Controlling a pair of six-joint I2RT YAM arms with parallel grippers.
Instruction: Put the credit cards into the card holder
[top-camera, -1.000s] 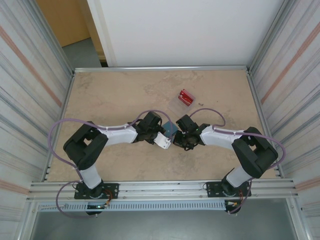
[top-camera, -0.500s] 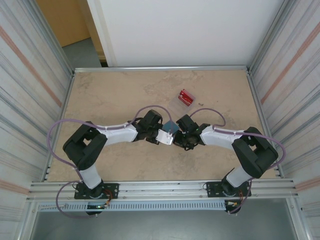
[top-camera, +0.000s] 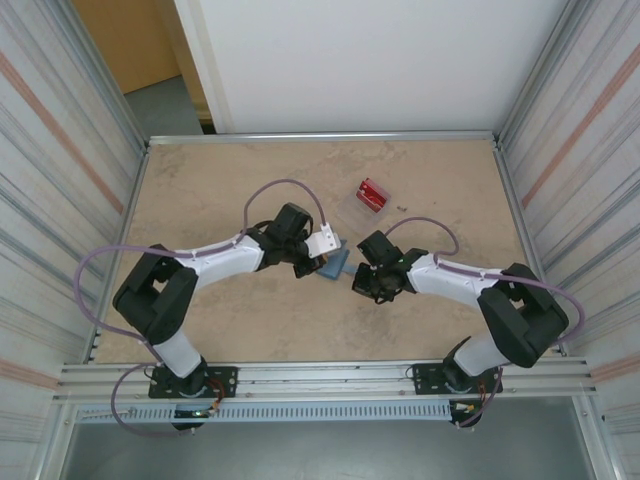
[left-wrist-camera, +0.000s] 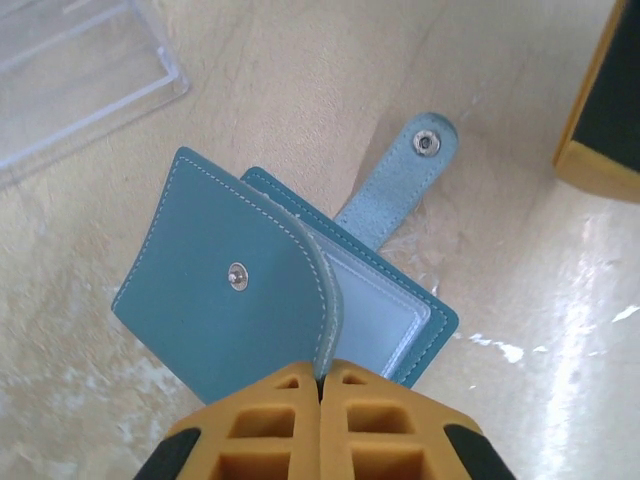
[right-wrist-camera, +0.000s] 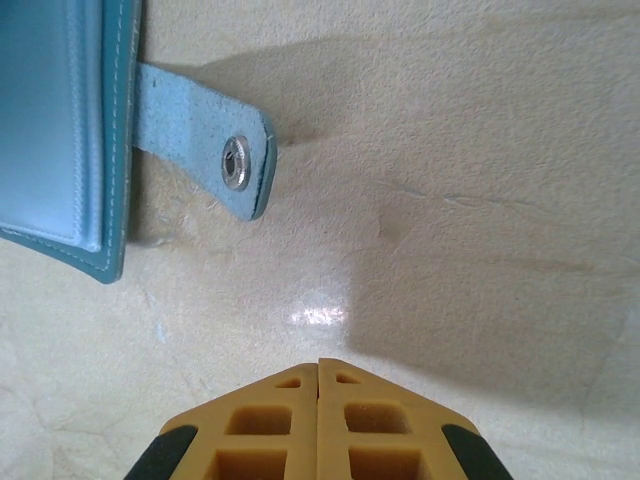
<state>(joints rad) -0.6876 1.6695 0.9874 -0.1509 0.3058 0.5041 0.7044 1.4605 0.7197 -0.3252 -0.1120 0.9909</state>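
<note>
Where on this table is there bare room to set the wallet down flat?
The far-left table, between left arm and back rail, is bare; so is the near strip between that arm and the right arm. The middle is crowded: left gripper, right gripper, wallet, clear case, cards.

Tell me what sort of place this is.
Probably a robot test cell in a lab or workshop: a tan table boxed in by metal-framed panel walls, with the left arm and right arm bolted to a metal rail at its near edge.
</note>
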